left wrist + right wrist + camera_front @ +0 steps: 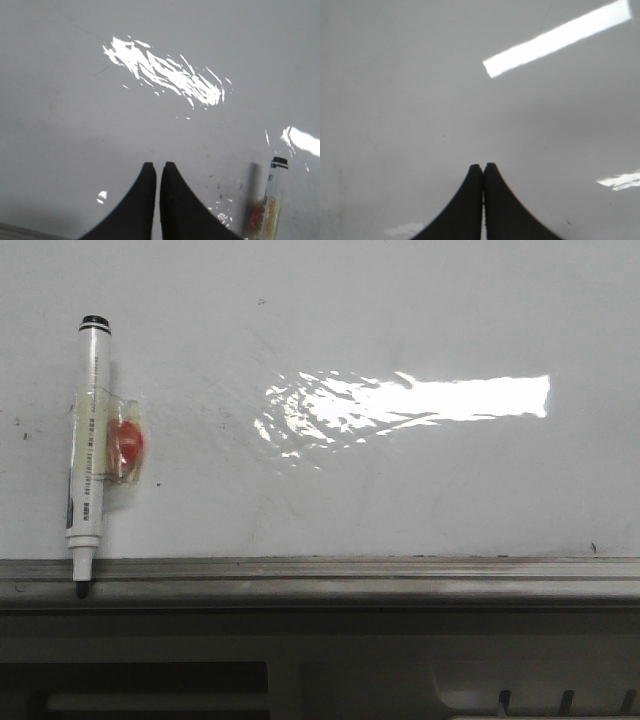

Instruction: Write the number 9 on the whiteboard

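While nothing is yet being written, the front view is showing the whiteboard [330,490] lying bare, with only faint smudges and a bright glare patch [420,400] across its middle. No number 9 is appearing anywhere on it, so the writing has, by my judgement, not begun. A white marker pen [88,455] is lying near the left edge, cap end away from the camera and its tip resting on the grey tray rail [400,580]; a red blob [126,445] is sitting taped to its side, probably to give fingers something thicker to grasp. Neither arm is showing in this view.

Moving to the left wrist view, the left gripper [160,167] is hovering over the board with its fingertips almost together, a thin gap between them and nothing held. The pen is lying just off to one side of it [270,200], near but apart, which suggests this arm is placed to fetch it.

Turning to the right wrist view, the right gripper [483,167] is pointing at blank board with its fingertips pressed together on nothing. No pen is showing there.
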